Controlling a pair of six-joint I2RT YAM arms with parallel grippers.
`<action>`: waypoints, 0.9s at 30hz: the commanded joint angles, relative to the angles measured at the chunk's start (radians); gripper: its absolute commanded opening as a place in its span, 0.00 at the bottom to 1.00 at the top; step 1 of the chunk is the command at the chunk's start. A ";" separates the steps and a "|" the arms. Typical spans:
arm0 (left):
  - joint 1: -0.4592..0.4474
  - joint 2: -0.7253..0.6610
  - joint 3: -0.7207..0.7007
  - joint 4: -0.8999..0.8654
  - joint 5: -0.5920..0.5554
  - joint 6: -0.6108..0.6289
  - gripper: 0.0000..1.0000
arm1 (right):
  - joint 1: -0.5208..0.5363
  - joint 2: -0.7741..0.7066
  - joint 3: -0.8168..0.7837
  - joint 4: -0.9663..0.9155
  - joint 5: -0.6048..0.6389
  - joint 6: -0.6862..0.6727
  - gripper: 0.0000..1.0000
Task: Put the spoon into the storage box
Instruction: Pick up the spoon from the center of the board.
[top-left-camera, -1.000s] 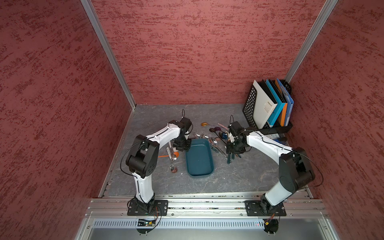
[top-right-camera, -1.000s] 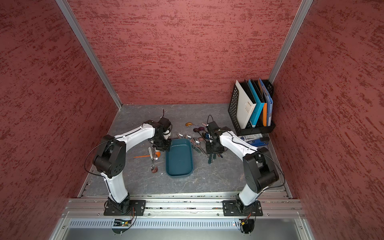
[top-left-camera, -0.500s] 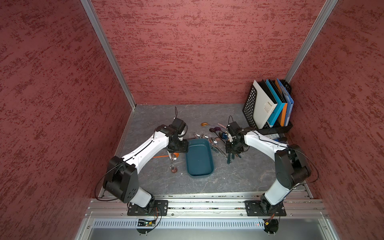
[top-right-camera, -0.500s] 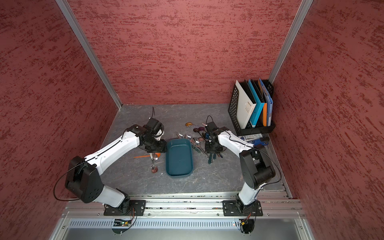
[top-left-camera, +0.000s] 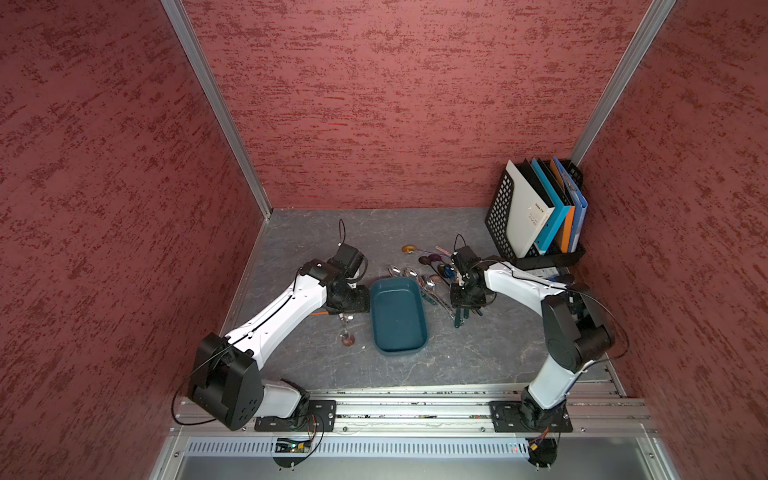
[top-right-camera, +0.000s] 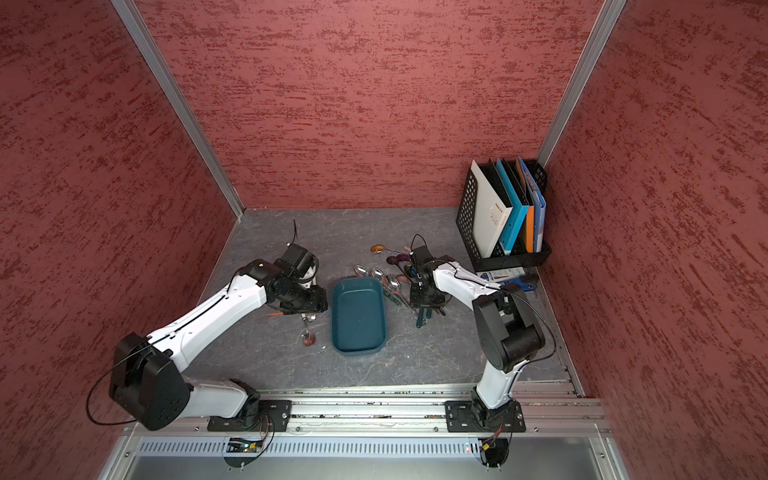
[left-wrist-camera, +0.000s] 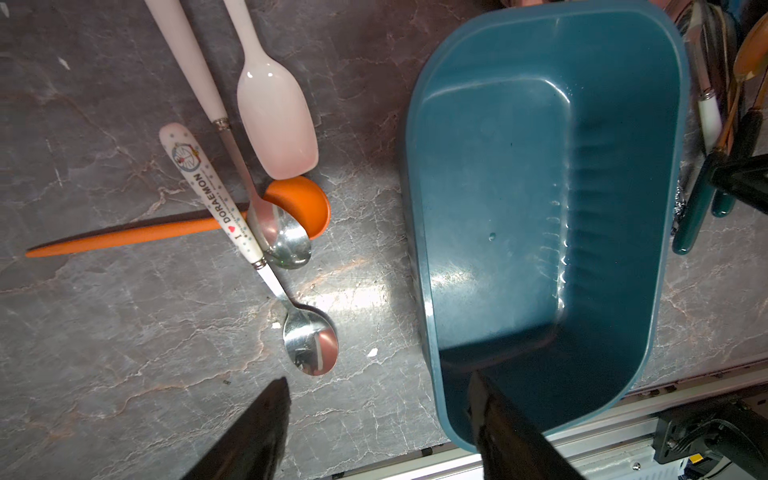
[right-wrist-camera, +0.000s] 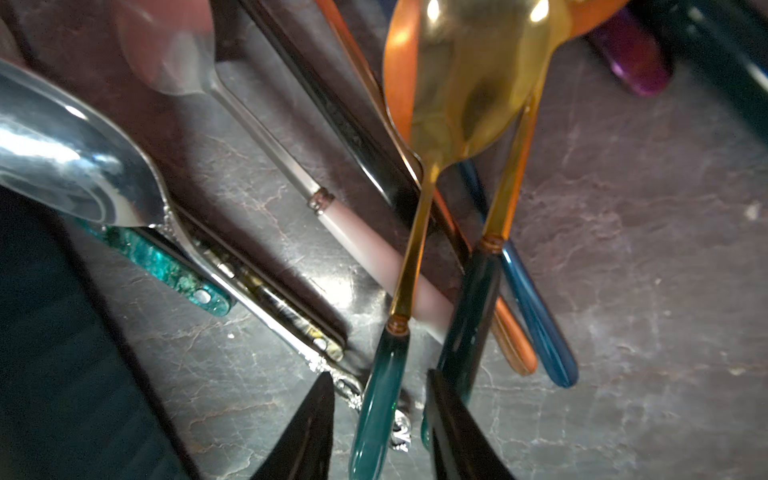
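From my console the left arm lies stretched low. Its shoulder block sits near the desk's (top-left-camera: 316, 232) front left corner, and the white forearm runs diagonally inward. The wrist bends down beside the left long wall of the storage box (top-left-camera: 399, 320). The left gripper (left-wrist-camera: 379, 376) points at the desk with its jaws wide apart and nothing between them. One fingertip (left-wrist-camera: 478, 386) hangs over the box's inside by a corner. The other is over bare desk, just beside the bowl of the Doraemon spoon (left-wrist-camera: 208, 195).

That spoon lies across the orange spoon (left-wrist-camera: 299, 199). A pink spoon (left-wrist-camera: 274, 124) lies close by, all left of the box.

The right arm stands up from the front rail with its elbow high. Its forearm reaches back and inward to the heap of spoons just beside the box's right long wall, and the wrist tips down over their handles. The right gripper (right-wrist-camera: 380, 374) has its jaws set either side of the dark green handle of the gold spoon (right-wrist-camera: 411, 257). I cannot tell whether they pinch it or only straddle it. That spoon rests across the other handles in the heap, outside the box.

In both top views the box (top-right-camera: 358, 316) is bare inside. It sits about mid-desk, with a short end towards the front edge. A black file rack (top-left-camera: 500, 208) with folders fills the back right corner.
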 joint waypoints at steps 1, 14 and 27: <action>0.005 -0.022 -0.013 -0.006 -0.012 -0.009 0.71 | 0.000 0.018 -0.018 0.032 0.027 0.021 0.39; 0.009 -0.045 -0.034 -0.007 -0.023 -0.029 0.71 | 0.002 0.047 -0.057 0.063 0.023 0.028 0.31; 0.022 -0.054 -0.035 -0.006 -0.023 -0.031 0.71 | 0.002 0.026 -0.066 0.063 0.015 -0.003 0.18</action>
